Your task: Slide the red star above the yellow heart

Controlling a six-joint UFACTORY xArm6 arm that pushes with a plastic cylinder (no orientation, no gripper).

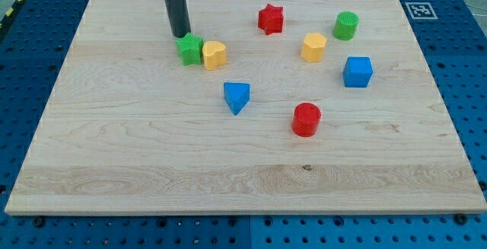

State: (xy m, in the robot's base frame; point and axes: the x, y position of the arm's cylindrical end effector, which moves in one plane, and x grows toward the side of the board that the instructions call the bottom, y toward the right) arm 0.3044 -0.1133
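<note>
No hand here, just my tip (181, 34) parked touching the green star (189, 49) beside the yellow heart (214, 54), so the red star (270, 18) off to its right looks untouched on the surface (137, 158).

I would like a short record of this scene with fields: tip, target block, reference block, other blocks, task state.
tip: my tip touches the green star at its upper left
target block: red star, near the view's top, apart from other blocks
reference block: yellow heart, touching the green star's right side
other blocks: yellow hexagon, green cylinder, blue cube, blue triangle, red cylinder
task state: red star up and right of the heart, not yet directly above it
</note>
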